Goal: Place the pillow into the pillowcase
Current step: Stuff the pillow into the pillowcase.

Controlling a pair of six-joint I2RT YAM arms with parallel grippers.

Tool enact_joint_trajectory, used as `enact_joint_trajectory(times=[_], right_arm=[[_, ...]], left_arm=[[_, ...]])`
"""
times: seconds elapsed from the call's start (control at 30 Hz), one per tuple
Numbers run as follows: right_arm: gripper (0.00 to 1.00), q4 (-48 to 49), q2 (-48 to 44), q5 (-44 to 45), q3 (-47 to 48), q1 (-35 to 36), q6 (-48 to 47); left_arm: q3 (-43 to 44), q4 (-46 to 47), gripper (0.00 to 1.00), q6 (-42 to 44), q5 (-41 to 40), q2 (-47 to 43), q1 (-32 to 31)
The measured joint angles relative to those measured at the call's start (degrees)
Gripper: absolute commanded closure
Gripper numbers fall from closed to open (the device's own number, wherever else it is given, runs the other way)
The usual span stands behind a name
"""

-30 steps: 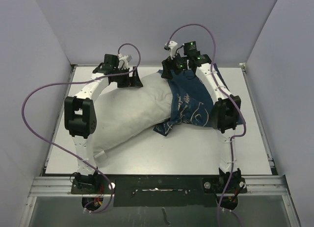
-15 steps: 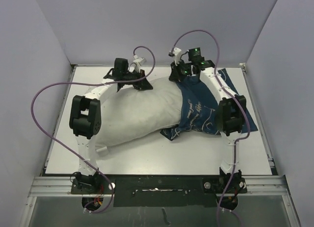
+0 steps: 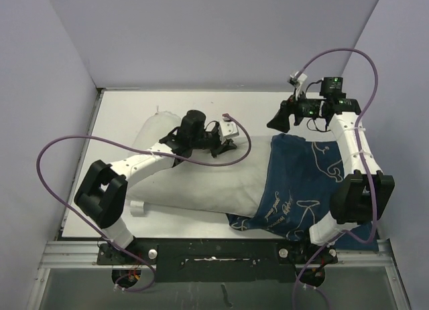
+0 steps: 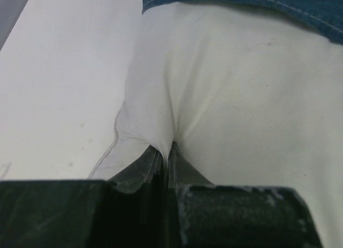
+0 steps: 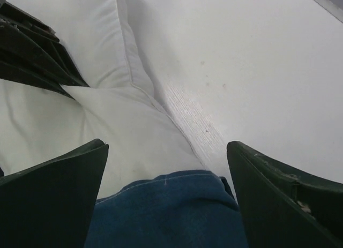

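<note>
Top external view: the soft, lumpy pillow (image 3: 194,179) lies across the table (image 3: 120,122); the left gripper (image 3: 230,144) pinches a fold of its cover. Its right end sits inside the limp pillowcase (image 3: 301,183), whose hem (image 5: 166,179), below the wide-open right gripper (image 3: 277,122), likely offers the best hold.

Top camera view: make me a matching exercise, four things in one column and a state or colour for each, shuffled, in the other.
Things:
1. pillow
2. pillowcase
3. left gripper
4. right gripper

States:
A. open, gripping nothing
B. white, one end tucked inside navy fabric
C. shut, pinching white fabric
D. navy with cream drawings

Pairs: 1-B, 2-D, 3-C, 4-A
</note>
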Motion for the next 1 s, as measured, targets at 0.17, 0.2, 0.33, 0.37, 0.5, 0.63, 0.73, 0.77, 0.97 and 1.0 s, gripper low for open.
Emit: enact_joint_trajectory(times=[0.17, 0.2, 0.33, 0.37, 0.5, 0.63, 0.73, 0.77, 0.97, 1.0], right_arm=[[0.02, -8.6, 2.3, 7.9, 5.1, 2.0, 0.5], [0.02, -10.0, 2.5, 10.0, 5.3, 2.6, 0.5], [0.0, -13.5, 2.0, 18.9, 2.8, 4.9, 1.0], [0.02, -13.7, 2.0, 20.9, 1.6, 5.3, 1.5], [0.19, -13.0, 4.2, 26.1, 0.3, 5.5, 5.1], [0.74, -11.2, 8.6, 28.2, 0.8, 5.4, 7.5], [1.0, -10.8, 11.1, 28.5, 2.4, 5.4, 7.7], [1.0, -11.0, 11.5, 28.2, 3.5, 5.4, 7.6], [1.0, -6.8, 11.4, 21.5, 12.6, 5.6, 7.5], [1.0, -5.0, 11.3, 19.8, 13.7, 5.7, 7.8]], left_arm=[[-2.5, 1.6, 1.0, 2.9, -4.8, 0.0, -0.1], [-2.5, 1.8, 1.0, 3.3, -5.2, 0.0, -0.1], [-2.5, 2.1, 1.0, 4.4, -6.3, 0.0, -0.2], [-2.5, 2.2, 1.0, 4.5, -6.3, 0.0, -0.2], [-2.5, 2.3, 1.0, 5.1, -6.3, 0.0, -0.5], [-2.5, 2.3, 1.0, 5.4, -6.3, 0.0, -0.5], [-2.5, 2.3, 1.0, 5.8, -6.4, 0.0, -0.4], [-2.5, 2.4, 1.0, 5.9, -6.4, 0.0, -0.3], [2.3, 0.7, 1.0, 6.8, -4.5, 0.0, 3.0], [4.5, 0.2, 1.0, 6.8, -3.8, 0.2, 4.1]])
